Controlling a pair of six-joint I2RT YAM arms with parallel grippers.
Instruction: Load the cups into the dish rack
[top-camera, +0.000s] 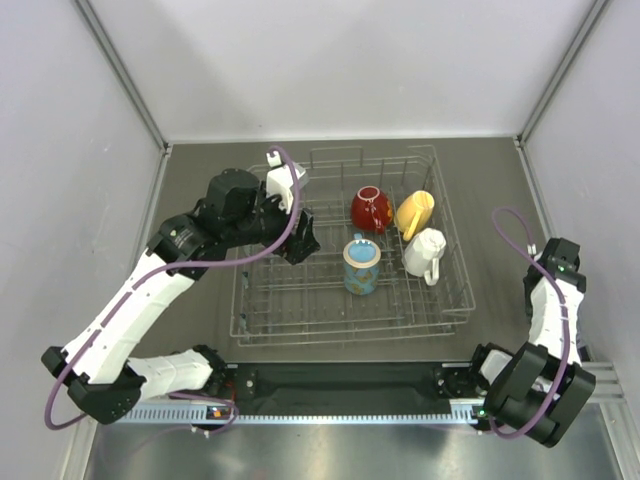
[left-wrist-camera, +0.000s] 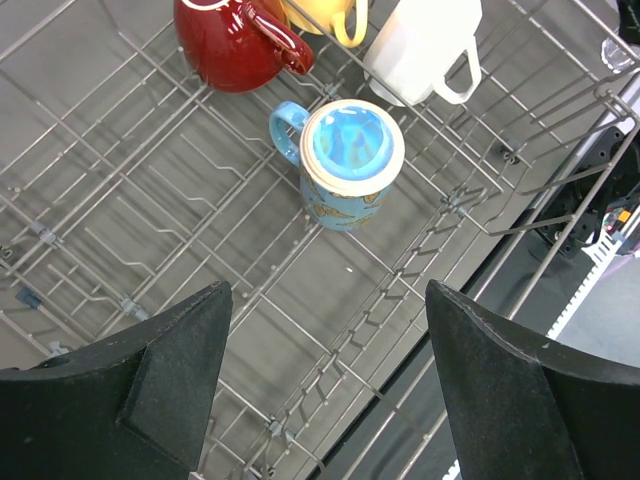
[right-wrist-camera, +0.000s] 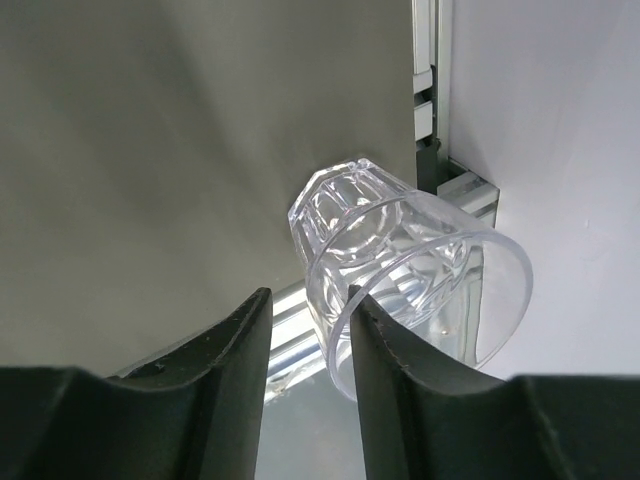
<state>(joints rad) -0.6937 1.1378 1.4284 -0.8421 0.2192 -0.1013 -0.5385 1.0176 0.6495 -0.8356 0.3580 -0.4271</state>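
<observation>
Four cups stand in the grey wire dish rack (top-camera: 262, 312): a red cup (top-camera: 371, 208), a yellow mug (top-camera: 414, 213), a white handled mug (top-camera: 425, 251) and a blue patterned mug (top-camera: 361, 266). My left gripper (left-wrist-camera: 327, 288) hovers open over the rack's bare grid floor (left-wrist-camera: 100, 200), with the blue mug (left-wrist-camera: 350, 160) just beyond its fingers. In the right wrist view, a clear glass (right-wrist-camera: 400, 260) is tilted, its mouth toward the camera. My right gripper (right-wrist-camera: 307, 297) straddles the rim: one finger is inside the glass, the other outside with a gap showing.
The glass sits by the table's right edge, next to an aluminium rail (right-wrist-camera: 425, 110) and the white wall (right-wrist-camera: 560, 120). The right arm (top-camera: 550, 290) is folded at the table's right side. The rack's raised wire side (left-wrist-camera: 560, 190) is close to the left gripper.
</observation>
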